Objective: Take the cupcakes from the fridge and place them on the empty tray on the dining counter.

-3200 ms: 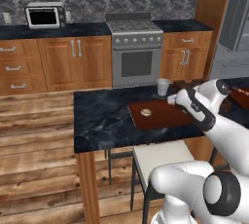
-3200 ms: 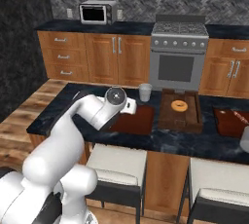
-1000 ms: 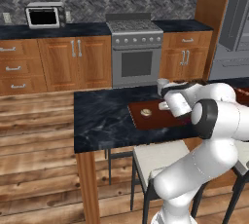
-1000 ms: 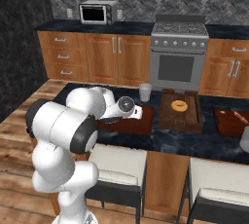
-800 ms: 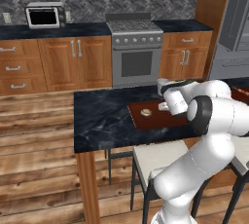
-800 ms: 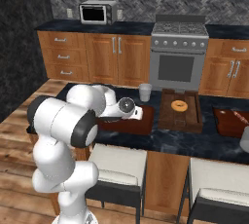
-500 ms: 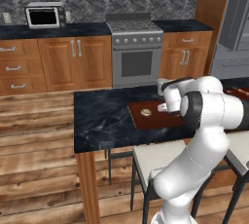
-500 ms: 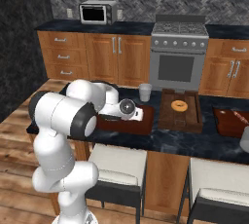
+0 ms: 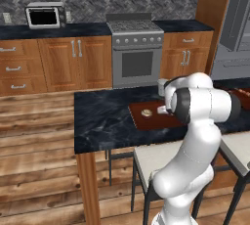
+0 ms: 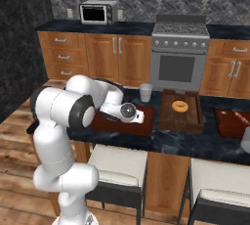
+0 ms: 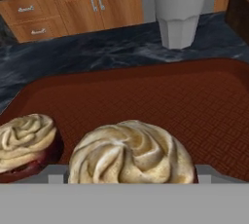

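Over the tray (image 11: 160,96), the claw (image 10: 139,117) is probably pinching a cupcake (image 11: 132,154); soft frosting is favouring a wrapper-side hold.

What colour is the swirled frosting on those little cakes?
Pale tan-cream, clearest in the hand view, on the nearer cupcake.

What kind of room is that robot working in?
A home kitchen, apparently a rendered one. A stove and microwave stand along wooden cabinets, and a dark dining counter with stools holds a tray of cupcakes.
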Available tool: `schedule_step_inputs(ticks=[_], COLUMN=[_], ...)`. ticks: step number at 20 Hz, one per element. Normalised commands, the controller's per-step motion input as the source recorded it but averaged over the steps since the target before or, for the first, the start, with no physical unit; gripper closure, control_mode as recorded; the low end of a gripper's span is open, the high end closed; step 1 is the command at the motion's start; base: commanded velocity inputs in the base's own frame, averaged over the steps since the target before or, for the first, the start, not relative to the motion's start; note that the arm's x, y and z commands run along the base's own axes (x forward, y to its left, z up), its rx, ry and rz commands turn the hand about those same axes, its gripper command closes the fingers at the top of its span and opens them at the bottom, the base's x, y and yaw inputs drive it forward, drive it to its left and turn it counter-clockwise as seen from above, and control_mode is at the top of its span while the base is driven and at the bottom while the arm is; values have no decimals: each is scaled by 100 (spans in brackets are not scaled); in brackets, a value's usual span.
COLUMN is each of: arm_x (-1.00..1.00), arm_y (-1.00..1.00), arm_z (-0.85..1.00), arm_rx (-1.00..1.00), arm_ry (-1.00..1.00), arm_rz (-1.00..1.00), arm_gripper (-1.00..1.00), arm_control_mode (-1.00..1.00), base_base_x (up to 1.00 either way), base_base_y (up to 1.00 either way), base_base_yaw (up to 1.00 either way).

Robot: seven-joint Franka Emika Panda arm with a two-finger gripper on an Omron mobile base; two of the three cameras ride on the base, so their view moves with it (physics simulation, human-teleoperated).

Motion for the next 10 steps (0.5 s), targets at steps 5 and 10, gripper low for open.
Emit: schedule_step_inputs(ticks=[5, 10], arm_x=[18, 24], arm_y=[-4, -5], arm_z=[0, 0], arm_rx=[0, 0], arm_ry=[0, 0], arm_rz=[0, 0], arm_gripper=[-100, -100], arm_control_mode=[-100, -100], base_base_x=[0, 0], base_base_y=[0, 0], base_base_yaw=[0, 0])
